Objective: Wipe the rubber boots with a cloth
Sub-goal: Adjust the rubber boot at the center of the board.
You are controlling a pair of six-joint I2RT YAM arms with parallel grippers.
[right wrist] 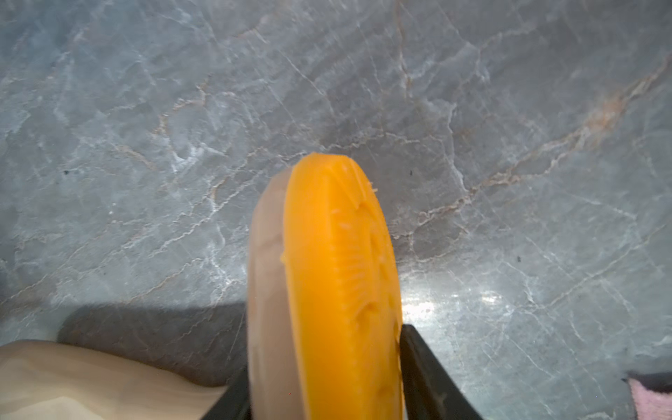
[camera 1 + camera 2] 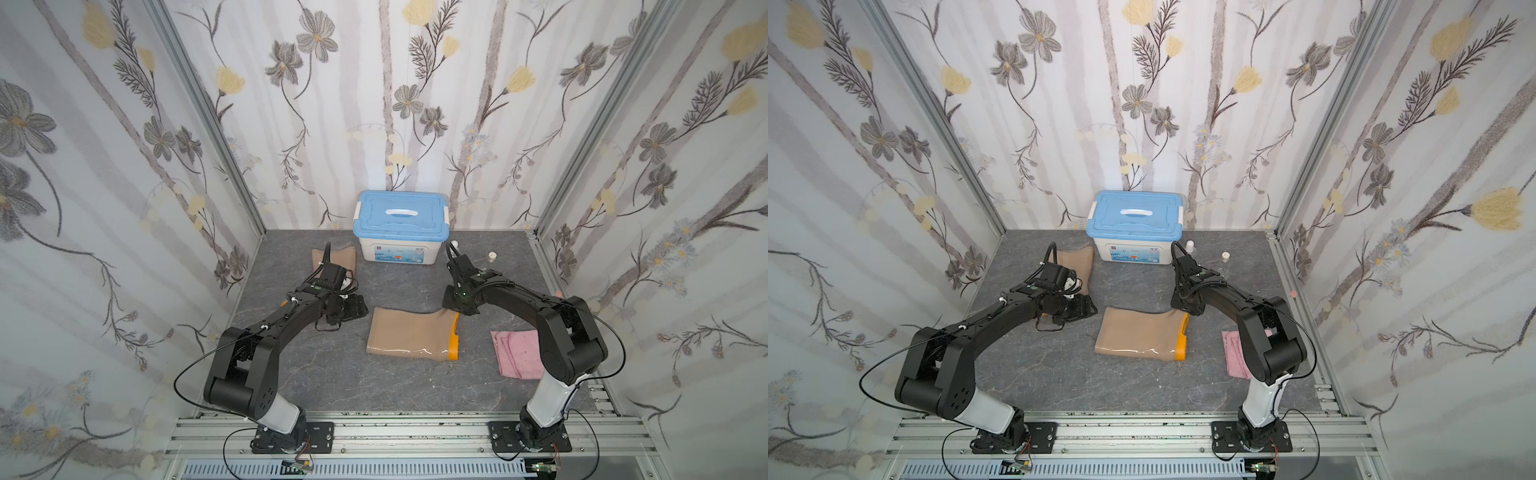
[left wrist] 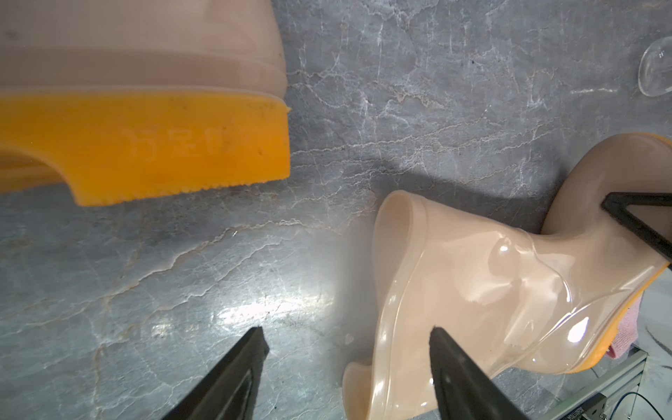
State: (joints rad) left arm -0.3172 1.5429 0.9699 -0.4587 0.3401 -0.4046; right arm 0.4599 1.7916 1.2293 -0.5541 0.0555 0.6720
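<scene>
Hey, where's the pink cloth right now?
In both top views the cloth lies flat on the table on the robot's right side, beside the sole end of the centre boot, partly hidden behind the right arm.

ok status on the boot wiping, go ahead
Left gripper open, empty, over the table. Right gripper closing around toe of near boot, boot lying on its side. Cloth untouched beside right arm. Nothing blocking.

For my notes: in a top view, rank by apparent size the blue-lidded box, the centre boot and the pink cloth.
1. blue-lidded box
2. centre boot
3. pink cloth, though the right arm hides part of it.
</scene>
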